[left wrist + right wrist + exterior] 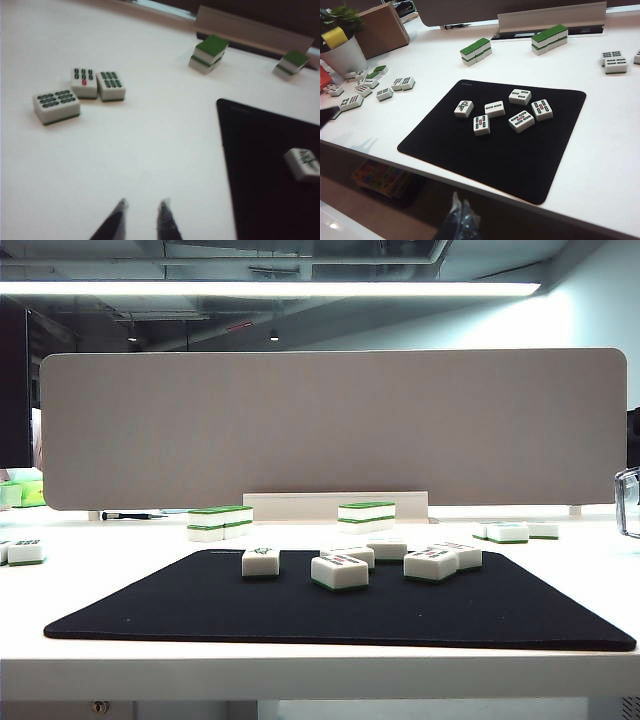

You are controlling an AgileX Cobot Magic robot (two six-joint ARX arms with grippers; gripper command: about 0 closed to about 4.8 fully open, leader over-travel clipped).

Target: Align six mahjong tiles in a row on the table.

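Behind the work area you see a grey divider panel [330,425] standing across the far edge of the table [110,560], whose white top carries a black mat [490,150] with rounded corners. You find the six mahjong tiles [495,108] lying face up in a loose cluster on the far half of the mat, at mixed angles and not yet in a row; one sits apart toward the left of the exterior view. Treat each tile as a small, rigid, smooth-sided block, probably light and dense enough to slide, not tip; the glossy sides may slip, so grip across the two long sides, low, or push it along the mat. The left gripper [142,217] hovers over bare white table beside the mat's left edge, its jaws narrow with a slim gap and nothing between them. The right gripper [459,220] hangs off the near edge of the table, well apart from the tiles; its dark tips look close together, shut on nothing. Small print shows at one mat corner, too small to read; the tile faces on the mat carry bar patterns, except one with a green picture
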